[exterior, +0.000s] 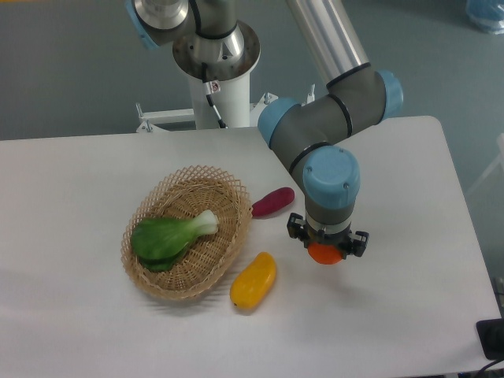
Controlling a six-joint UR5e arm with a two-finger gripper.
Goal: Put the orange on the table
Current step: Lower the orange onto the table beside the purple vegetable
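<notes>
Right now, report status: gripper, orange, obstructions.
Gripper shut on the orange, pointing down over the table. Orange not yet released. Bare tabletop beneath; purple-red vegetable and yellow fruit off to the side.

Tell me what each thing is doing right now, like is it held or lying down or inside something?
orange: held in the gripper, over the table.
gripper: shut on the orange.
leafy green vegetable: lying inside the basket.
basket: sitting on the table.
yellow fruit: lying on the table beside the basket.
purple vegetable: lying on the table.
</notes>
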